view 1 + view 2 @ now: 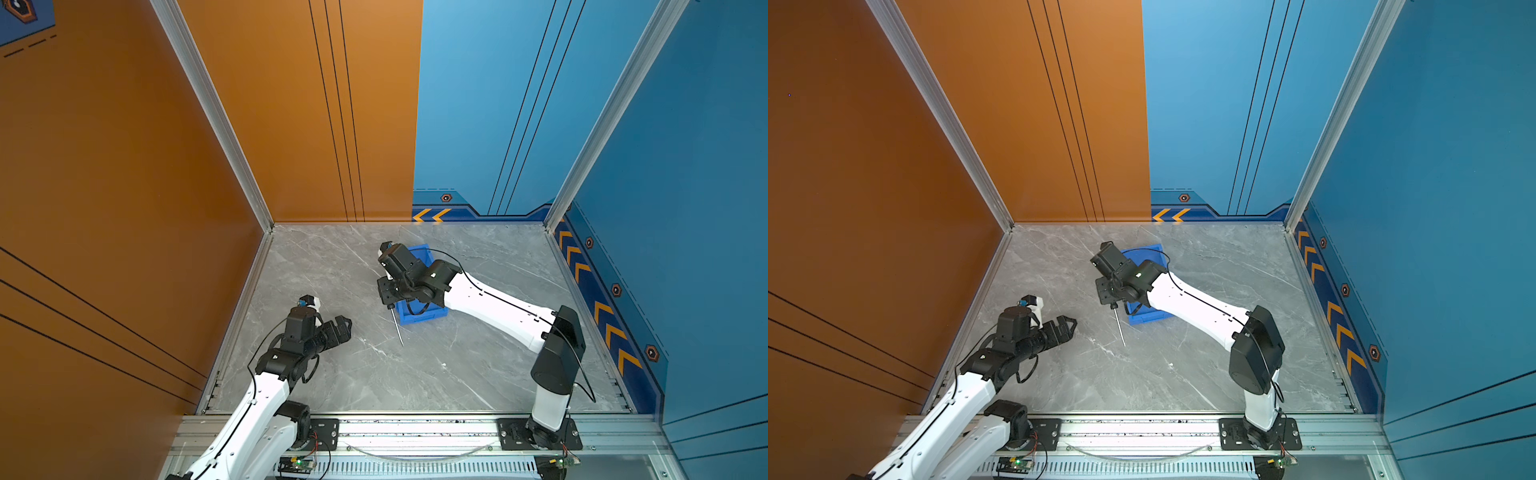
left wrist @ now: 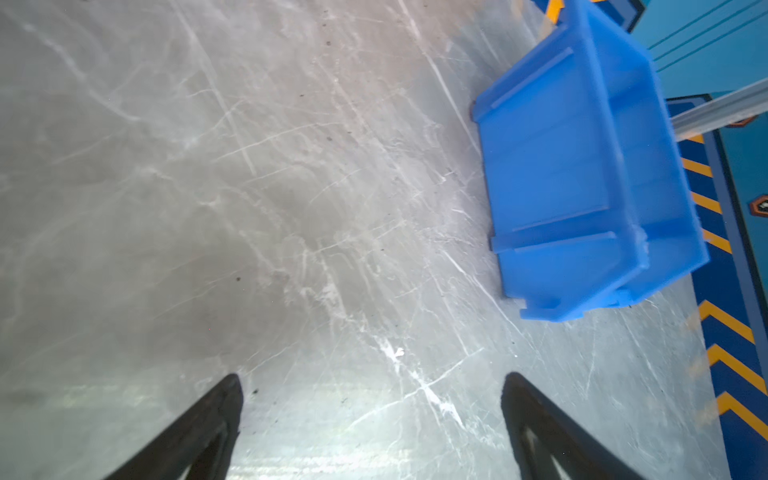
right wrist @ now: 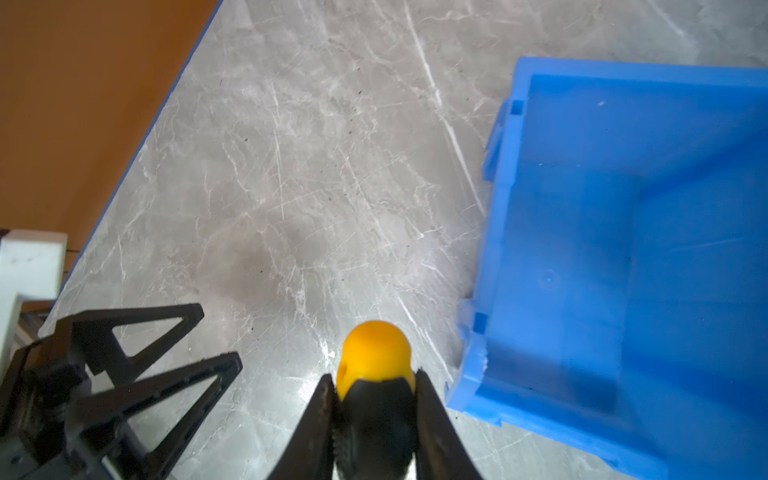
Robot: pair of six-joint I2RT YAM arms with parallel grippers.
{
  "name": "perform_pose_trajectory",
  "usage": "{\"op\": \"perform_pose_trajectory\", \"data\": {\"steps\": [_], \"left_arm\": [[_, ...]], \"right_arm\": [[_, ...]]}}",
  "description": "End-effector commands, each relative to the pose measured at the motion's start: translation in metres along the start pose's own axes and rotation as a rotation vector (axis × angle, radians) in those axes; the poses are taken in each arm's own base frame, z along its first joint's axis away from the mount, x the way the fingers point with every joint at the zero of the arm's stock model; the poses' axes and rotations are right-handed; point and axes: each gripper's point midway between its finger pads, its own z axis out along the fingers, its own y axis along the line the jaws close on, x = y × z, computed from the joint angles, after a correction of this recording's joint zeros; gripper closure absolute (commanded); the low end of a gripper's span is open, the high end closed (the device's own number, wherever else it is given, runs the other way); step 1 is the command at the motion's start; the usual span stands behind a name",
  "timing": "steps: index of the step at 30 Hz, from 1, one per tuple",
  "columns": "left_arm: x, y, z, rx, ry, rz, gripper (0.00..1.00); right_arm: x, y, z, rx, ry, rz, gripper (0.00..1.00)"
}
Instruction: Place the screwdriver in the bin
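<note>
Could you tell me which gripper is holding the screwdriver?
The right gripper, shut on the screwdriver handle; the left gripper stands open and empty.

Desk: grey stone look, with thin white lines like marble and tiny dark specks.
Left wall: orange-brown, with thin black lines slanting across the low part.
Back wall: one half was orange, the other half light blue; thin black lines ran up both.
Right wall: darker blue.
Stripe: a dark blue band with orange arrow shapes ran along the foot of the blue walls.
Corner posts: silver metal bars rose from both back corners.
Front rail: silver metal, along the desk's near edge.
Light: bright and even, with a soft shine on the desk.
</note>
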Motion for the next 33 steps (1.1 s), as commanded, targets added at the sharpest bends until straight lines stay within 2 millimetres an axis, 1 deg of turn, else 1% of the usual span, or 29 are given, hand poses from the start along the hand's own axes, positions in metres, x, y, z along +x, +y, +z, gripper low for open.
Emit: {"op": "perform_pose_trajectory", "data": {"steps": [1, 4, 6, 11, 14, 15, 18, 19, 21, 24, 26, 27, 33], "left_arm": [[-0.016, -0.043, -0.004, 0.134, -0.033, 0.12, 0.02], [-0.012, -0.068, -0.003, 0.197, -0.011, 0.195, 0.02], [-0.009, -0.08, -0.002, 0.219, 0.005, 0.241, 0.02], [-0.003, -0.102, 0.0, 0.261, 0.044, 0.324, 0.02], [0.001, -0.114, 0.001, 0.279, 0.059, 0.355, 0.02], [0.002, -0.117, 0.0, 0.281, 0.061, 0.363, 0.02], [0.007, -0.122, 0.0, 0.274, 0.074, 0.387, 0.02], [0.008, -0.123, 0.0, 0.27, 0.075, 0.398, 0.02], [0.014, -0.128, -0.003, 0.26, 0.085, 0.439, 0.02], [0.023, -0.135, -0.006, 0.241, 0.109, 0.509, 0.02], [0.029, -0.139, -0.008, 0.234, 0.117, 0.547, 0.02], [0.03, -0.14, -0.008, 0.23, 0.118, 0.558, 0.02], [0.037, -0.146, -0.007, 0.222, 0.122, 0.584, 0.02]], "right_arm": [[-0.009, -0.025, -0.014, 0.052, -0.024, -0.001, 0.95], [-0.017, -0.04, -0.013, 0.073, -0.033, 0.007, 0.95], [-0.022, -0.051, -0.011, 0.092, -0.037, 0.015, 0.95], [-0.035, -0.077, -0.006, 0.134, -0.054, 0.034, 0.96], [-0.04, -0.092, 0.001, 0.152, -0.058, 0.05, 0.96], [-0.04, -0.095, 0.005, 0.157, -0.054, 0.053, 0.96], [-0.039, -0.097, 0.017, 0.162, -0.043, 0.046, 0.96], [-0.043, -0.114, 0.02, 0.186, -0.043, 0.069, 0.96], [-0.042, -0.121, 0.029, 0.198, -0.032, 0.07, 0.96], [-0.043, -0.127, 0.041, 0.203, -0.027, 0.074, 0.96], [-0.041, -0.132, 0.05, 0.212, -0.014, 0.074, 0.96], [-0.05, -0.131, 0.049, 0.206, -0.034, 0.075, 0.96], [-0.058, -0.137, 0.066, 0.21, -0.032, 0.08, 0.96]]}}
